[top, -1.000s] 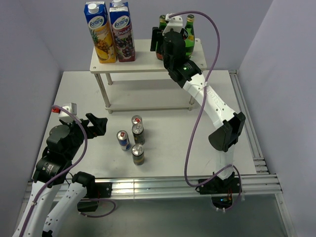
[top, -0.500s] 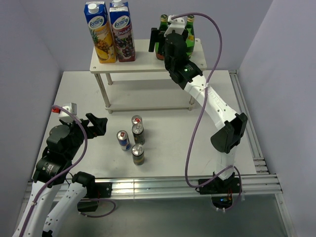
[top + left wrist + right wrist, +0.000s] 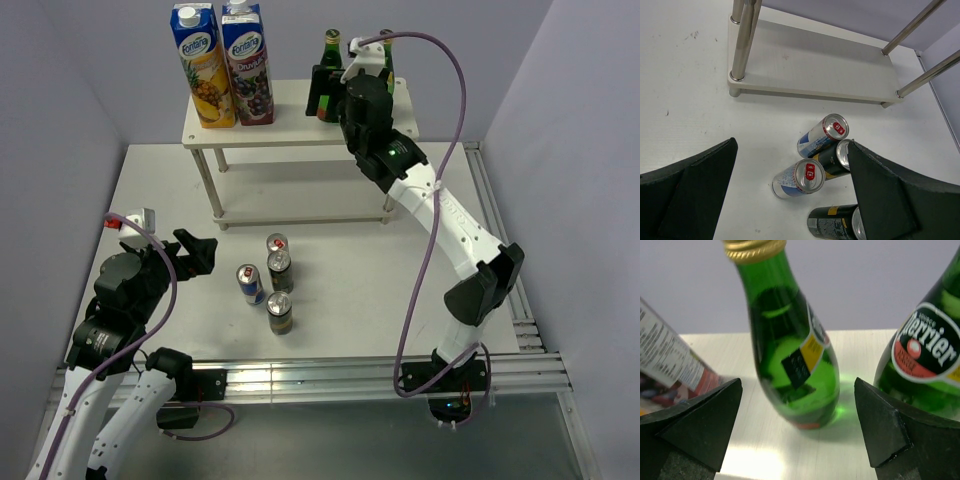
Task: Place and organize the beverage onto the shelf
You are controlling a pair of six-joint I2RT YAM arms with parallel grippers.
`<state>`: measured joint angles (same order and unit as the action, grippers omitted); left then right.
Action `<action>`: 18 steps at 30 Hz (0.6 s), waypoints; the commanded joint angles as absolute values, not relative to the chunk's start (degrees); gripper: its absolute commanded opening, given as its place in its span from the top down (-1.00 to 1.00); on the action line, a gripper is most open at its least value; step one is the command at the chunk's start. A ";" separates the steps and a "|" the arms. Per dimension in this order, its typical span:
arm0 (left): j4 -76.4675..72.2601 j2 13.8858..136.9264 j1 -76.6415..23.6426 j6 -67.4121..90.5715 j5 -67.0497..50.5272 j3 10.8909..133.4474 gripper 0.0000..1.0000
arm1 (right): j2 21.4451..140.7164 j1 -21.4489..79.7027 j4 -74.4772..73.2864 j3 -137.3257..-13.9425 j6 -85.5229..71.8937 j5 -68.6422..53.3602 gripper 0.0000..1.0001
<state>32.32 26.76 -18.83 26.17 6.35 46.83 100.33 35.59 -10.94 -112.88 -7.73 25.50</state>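
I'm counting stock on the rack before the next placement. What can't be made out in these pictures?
- Top view: the right-hand green bottle is mostly hidden behind the right arm.
- Right wrist view: the same bottle is cut off by the right edge, the carton by the left.
- Left wrist view: the lowest black can is cut by the bottom edge.

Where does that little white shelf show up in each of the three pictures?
Top external: the shelf stands at upper centre.
Left wrist: its lower board and legs run across the top.
Right wrist: its top board fills the bottom.
Landmark: the green bottle, seen in the top and right wrist views.
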 commanded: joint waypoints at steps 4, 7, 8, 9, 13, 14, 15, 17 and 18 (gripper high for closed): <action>30.50 26.63 -18.19 25.40 6.94 46.76 -0.99 | 89.85 37.79 -12.66 -104.52 -10.46 24.25 -1.00; 30.50 26.81 -18.11 25.31 6.86 46.76 -0.99 | 82.31 43.22 -10.03 -95.67 -8.97 30.22 -1.00; 30.50 26.89 -18.02 25.31 6.77 46.76 -0.99 | 80.18 45.24 -9.85 -93.45 -9.05 32.24 -1.00; 30.41 26.89 -18.02 25.31 6.68 46.67 -0.99 | 78.07 49.35 -9.67 -91.17 -9.84 33.39 -1.00; 30.41 27.25 -17.93 25.31 6.50 46.76 -0.99 | 63.33 59.57 -6.17 -71.97 -16.33 39.36 -1.00; 30.41 27.33 -17.93 25.40 6.50 46.76 -0.99 | 60.58 61.68 -4.76 -67.63 -17.83 39.90 -1.00; 30.41 27.33 -17.93 25.31 6.42 46.76 -0.99 | 57.86 63.70 -3.27 -63.24 -19.58 39.29 -1.00; 30.50 27.60 -17.84 25.31 6.15 46.76 -0.99 | 51.79 69.59 2.35 -51.10 -18.99 34.73 -1.00; 30.41 27.60 -17.93 25.31 5.72 46.76 -0.99 | 49.42 74.05 4.37 -44.71 -18.46 34.54 -1.00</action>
<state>32.32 27.22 -18.22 26.17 6.31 46.83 54.11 67.05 -3.33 -57.32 -16.03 34.76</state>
